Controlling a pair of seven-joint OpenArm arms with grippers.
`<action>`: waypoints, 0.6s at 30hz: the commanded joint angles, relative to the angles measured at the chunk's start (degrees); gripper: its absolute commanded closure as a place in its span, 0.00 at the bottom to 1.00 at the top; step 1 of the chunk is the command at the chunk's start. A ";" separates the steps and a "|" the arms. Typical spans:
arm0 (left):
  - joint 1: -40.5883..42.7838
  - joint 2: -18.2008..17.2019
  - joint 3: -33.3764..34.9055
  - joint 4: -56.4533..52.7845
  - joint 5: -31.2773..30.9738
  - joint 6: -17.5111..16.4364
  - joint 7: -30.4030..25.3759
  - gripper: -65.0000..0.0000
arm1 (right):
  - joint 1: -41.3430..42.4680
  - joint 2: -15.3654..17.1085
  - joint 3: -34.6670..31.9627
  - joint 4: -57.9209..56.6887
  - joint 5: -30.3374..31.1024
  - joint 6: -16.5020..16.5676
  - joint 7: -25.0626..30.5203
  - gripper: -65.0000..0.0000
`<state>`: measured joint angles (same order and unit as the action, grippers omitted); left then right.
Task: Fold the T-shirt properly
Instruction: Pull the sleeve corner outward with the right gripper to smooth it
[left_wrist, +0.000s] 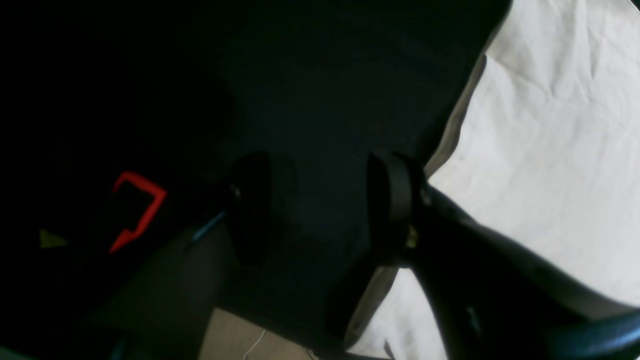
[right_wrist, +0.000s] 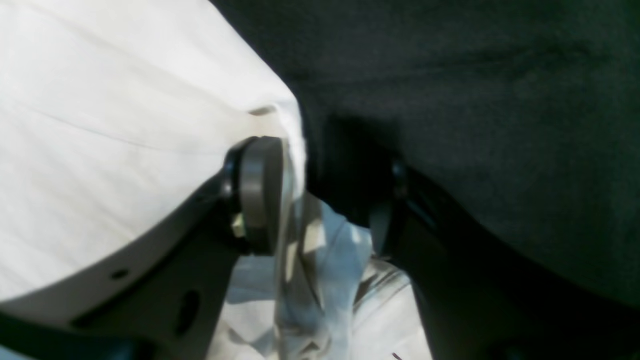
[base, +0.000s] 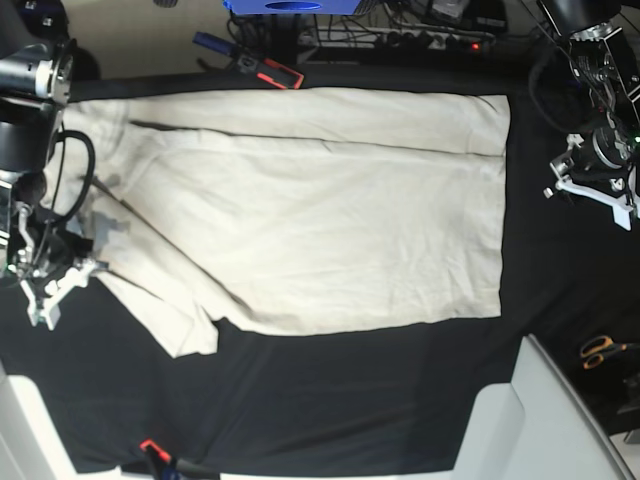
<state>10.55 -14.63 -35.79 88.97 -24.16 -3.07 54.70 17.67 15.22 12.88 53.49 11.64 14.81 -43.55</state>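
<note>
The cream T-shirt (base: 320, 220) lies spread flat on the black tablecloth (base: 350, 400), with a sleeve pointing to the lower left. My right gripper (base: 50, 285) is at the shirt's left edge. In the right wrist view its jaws (right_wrist: 325, 200) stand apart, with a bunched fold of the T-shirt (right_wrist: 100, 125) between them and against the left pad (right_wrist: 257, 190). My left gripper (base: 590, 190) hovers off the shirt's right edge. It is open (left_wrist: 320, 205) over bare black cloth, and the T-shirt (left_wrist: 550, 150) lies just beside its right finger (left_wrist: 392, 205).
Orange-handled scissors (base: 600, 350) lie at the right edge. A red and black tool (base: 270, 70) and a blue object (base: 290, 6) sit behind the table. A white panel (base: 540, 420) stands at the lower right. A red marker (left_wrist: 142, 210) shows near the table edge.
</note>
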 joint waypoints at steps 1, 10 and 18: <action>-0.30 -0.97 -0.30 0.92 -0.23 -0.23 -0.68 0.54 | 1.54 1.17 0.17 0.70 0.19 0.01 0.69 0.64; -0.30 -0.97 -0.30 0.92 -0.23 -0.23 -0.68 0.54 | 2.33 1.17 0.17 -2.90 0.19 -0.08 0.52 0.64; -0.30 -0.97 -0.30 0.92 -0.23 -0.23 -0.68 0.54 | 2.94 1.17 -0.36 -2.55 -2.72 -0.08 -2.12 0.64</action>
<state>10.63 -14.61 -35.79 88.97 -24.16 -3.07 54.72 18.74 15.35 12.47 49.87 8.67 14.76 -46.22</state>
